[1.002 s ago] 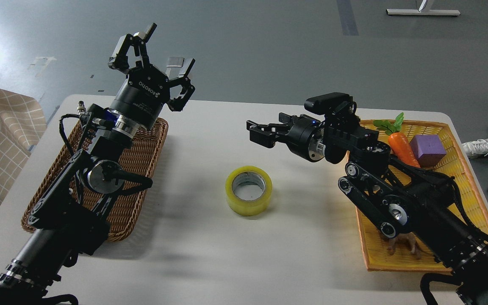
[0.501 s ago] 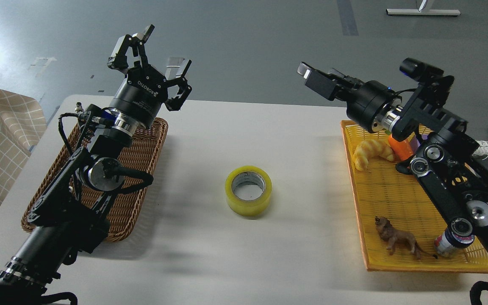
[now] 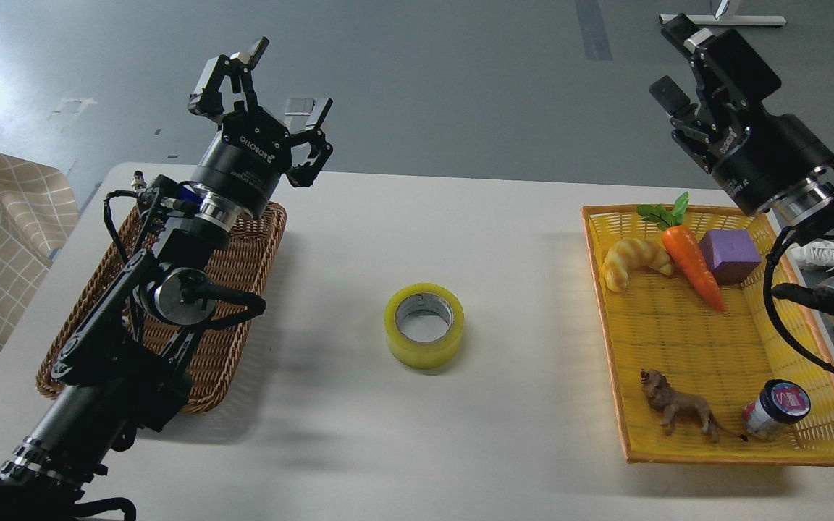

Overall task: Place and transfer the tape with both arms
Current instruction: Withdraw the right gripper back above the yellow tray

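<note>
Tape [image 3: 425, 325] lying flat, core up, on bare desk [image 3: 504, 239] at centre, between both baskets, reachable by either arm. Left pincer [image 3: 265, 83] at ten o'clock, released, empty, raised over wicker basket [image 3: 258, 246]. Right pincer [image 3: 685, 65] at two o'clock, released, empty, clear above yellow tray [image 3: 609, 340]. Next grasp likely from the left.

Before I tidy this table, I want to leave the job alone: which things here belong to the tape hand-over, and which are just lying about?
Belongs to the job:
- tape, flat on the table
- left gripper, open, empty
- right gripper, open, empty

Just lying about:
- brown basket
- yellow tray holding croissant, carrot, purple block, toy lion, small jar
</note>
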Robot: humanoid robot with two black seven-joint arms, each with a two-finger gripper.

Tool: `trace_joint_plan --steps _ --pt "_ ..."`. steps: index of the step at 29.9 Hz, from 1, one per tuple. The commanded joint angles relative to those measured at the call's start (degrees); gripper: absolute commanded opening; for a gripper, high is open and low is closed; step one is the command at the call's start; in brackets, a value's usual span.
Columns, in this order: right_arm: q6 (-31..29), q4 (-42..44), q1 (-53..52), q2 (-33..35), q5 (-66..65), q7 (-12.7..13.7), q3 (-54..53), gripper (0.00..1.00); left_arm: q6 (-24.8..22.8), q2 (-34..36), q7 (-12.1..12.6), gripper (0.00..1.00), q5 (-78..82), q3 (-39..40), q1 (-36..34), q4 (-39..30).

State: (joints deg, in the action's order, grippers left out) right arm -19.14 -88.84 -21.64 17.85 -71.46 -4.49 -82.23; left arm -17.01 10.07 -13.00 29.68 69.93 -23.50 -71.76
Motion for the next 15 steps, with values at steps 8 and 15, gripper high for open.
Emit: trace_joint_plan --steps 8,15 --pt "0.06 -2.3 3.53 -3.69 7.38 -2.71 -4.7 1.0 -9.88 -0.22 -0.89 0.98 -0.24 1.08 0.83 0.04" --pt "0.06 -2.65 3.01 -10.98 7.47 -2.63 -4.87 1.0 -7.87 -0.84 -5.81 0.98 0.11 1.79 0.74 0.04"
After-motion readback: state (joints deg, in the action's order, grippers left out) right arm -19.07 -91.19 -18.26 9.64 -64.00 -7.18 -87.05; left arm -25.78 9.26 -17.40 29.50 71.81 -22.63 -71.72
